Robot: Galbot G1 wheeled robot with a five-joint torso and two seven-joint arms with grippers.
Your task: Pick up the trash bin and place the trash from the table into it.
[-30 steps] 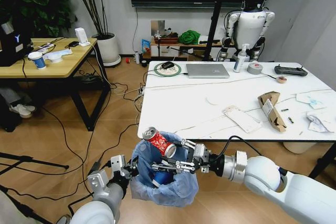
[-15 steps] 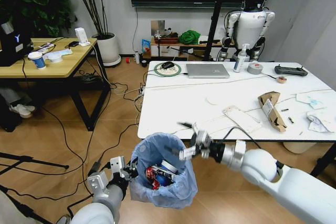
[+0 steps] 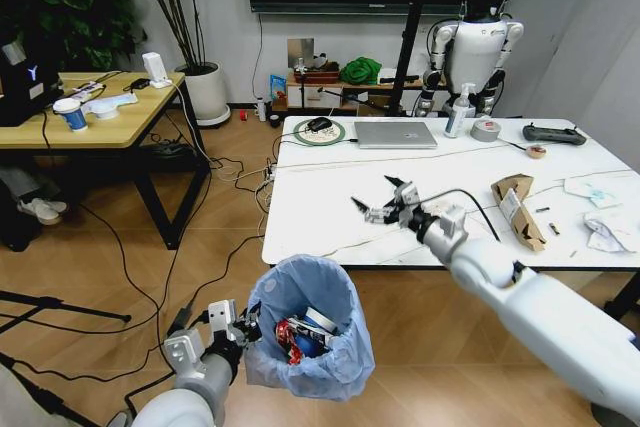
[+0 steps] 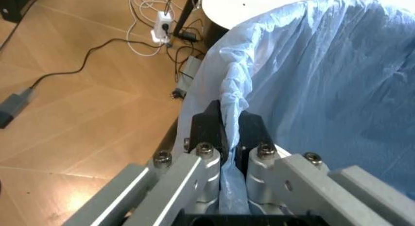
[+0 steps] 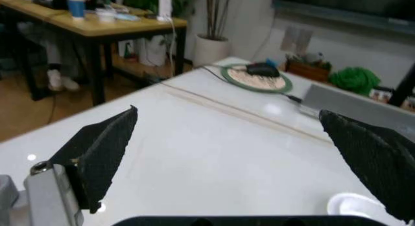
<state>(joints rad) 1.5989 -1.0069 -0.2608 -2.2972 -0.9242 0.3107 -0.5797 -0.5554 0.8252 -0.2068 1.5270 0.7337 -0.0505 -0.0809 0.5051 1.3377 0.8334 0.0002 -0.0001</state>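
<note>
Left gripper [image 4: 230, 131] clamps the blue-lined rim of the trash bin [image 3: 312, 337], just off the table's [image 3: 330, 197] near-left corner. Right gripper [image 3: 385, 199], spread wide and empty, hovers over the table; cardboard box [image 3: 520, 209] lies farther right.

Head cam high, looking down over the table [image 3: 330, 197]. Left wrist cam tight on the trash bin [image 4: 324, 70] rim. Right wrist cam low over the table's near edge, shared with head.

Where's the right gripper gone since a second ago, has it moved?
Yes. The right gripper has left the trash bin, which the left gripper holds, and now hovers open over the table, nearer the laptop.
</note>
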